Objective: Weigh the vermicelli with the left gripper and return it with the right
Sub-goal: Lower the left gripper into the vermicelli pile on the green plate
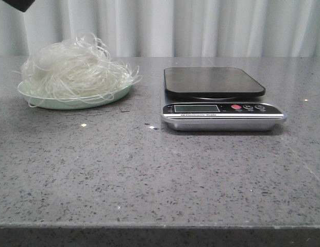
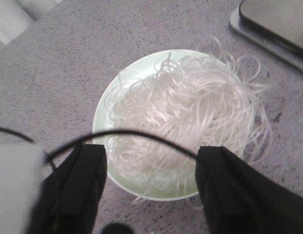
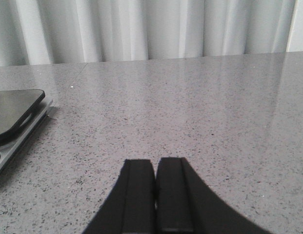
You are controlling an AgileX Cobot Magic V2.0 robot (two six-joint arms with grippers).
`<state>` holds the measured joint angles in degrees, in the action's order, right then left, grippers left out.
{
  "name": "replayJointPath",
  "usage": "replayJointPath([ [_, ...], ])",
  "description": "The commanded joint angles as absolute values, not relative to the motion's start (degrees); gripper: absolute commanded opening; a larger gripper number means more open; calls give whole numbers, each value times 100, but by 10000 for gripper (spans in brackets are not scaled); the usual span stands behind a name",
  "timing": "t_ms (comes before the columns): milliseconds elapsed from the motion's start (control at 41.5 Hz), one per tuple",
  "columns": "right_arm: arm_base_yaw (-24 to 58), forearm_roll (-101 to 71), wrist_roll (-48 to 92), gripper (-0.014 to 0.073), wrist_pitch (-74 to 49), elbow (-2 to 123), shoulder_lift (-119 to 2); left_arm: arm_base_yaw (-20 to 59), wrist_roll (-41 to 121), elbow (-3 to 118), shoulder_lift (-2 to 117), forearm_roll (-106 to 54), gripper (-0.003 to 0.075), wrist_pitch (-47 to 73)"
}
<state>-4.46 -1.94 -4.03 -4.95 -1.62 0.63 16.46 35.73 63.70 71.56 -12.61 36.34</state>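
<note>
The vermicelli (image 1: pixel 74 69) is a fluffy whitish tangle heaped on a pale green plate (image 1: pixel 72 103) at the table's left. My left gripper (image 2: pixel 151 163) hangs above it with its black fingers (image 2: pixel 75 185) spread wide and nothing between them. In the left wrist view the vermicelli (image 2: pixel 190 112) fills the plate (image 2: pixel 99 114) below the jaws. In the front view only a black tip of the left gripper (image 1: pixel 18 4) shows, at the top left corner. My right gripper (image 3: pixel 155 168) is shut and empty, low over bare table, and is out of the front view.
A kitchen scale (image 1: pixel 221 110) with a dark platform (image 1: pixel 211 81) stands right of the plate. Its corner shows in the left wrist view (image 2: pixel 273 24) and its edge in the right wrist view (image 3: pixel 14 117). A pale curtain hangs behind the grey speckled table (image 1: pixel 149 175).
</note>
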Motion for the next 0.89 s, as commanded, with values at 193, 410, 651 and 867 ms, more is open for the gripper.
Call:
replayJointPath([
  [193, -490, -184, -388, 151, -34, -117, 153, 351, 4176, 6652, 7302, -3277, 613, 3890],
  [410, -490, -184, -388, 151, -34, -117, 153, -114, 5886, 6844, 7676, -4290, 702, 4815],
  [651, -490, -184, -388, 151, -34, -117, 153, -114, 7679, 6866, 7784, -4973, 701, 4748],
  [867, -490, -184, -388, 151, -34, -117, 153, 188, 8087, 6866, 8092, -4973, 701, 4724],
])
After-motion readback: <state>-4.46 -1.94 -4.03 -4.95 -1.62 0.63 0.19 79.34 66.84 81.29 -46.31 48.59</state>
